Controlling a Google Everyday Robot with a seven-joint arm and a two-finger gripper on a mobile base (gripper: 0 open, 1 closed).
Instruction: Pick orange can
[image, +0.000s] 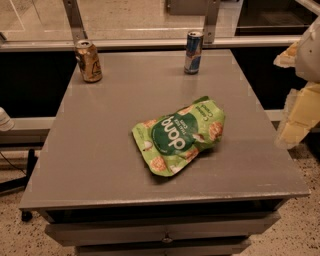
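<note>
The orange can (89, 61) stands upright at the far left corner of the grey table (100, 150). It is golden brown with a dark mark on its label and a silver top. My gripper (299, 107) shows as pale yellow and white parts at the right edge of the view, beyond the table's right side. It is far from the can and touches nothing on the table.
A taller slim blue-and-silver can (193, 52) stands at the far middle of the table. A green snack bag (180, 134) lies flat near the centre. A rail and glass partition run behind the table, and drawers sit under its front edge.
</note>
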